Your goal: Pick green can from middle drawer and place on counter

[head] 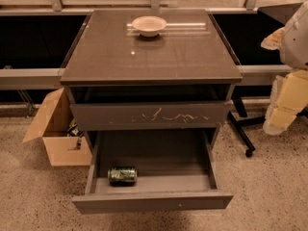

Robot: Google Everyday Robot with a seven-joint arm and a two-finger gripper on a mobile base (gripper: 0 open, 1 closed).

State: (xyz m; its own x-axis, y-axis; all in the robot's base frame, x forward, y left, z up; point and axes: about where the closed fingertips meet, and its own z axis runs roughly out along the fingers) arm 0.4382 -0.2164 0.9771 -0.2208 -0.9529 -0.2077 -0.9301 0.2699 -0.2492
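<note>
**Reach phase: gripper (283, 107) hanging at the right edge of the view, well apart from the green can (122, 175).**

The gripper is fully open and is holding nothing. The green can is lying on its side in the front-left corner of the open middle drawer (154, 202), near the front panel, with its ends facing left and right. The scratched drawer front (149, 115) above is jutting out over the rear of the drawer, so a descent from above and forward of it looks safest. Grip across the round body, lift clear of the drawer walls, then set the can on a bare part of the counter (154, 61), away from the white bowl (149, 25).
</note>
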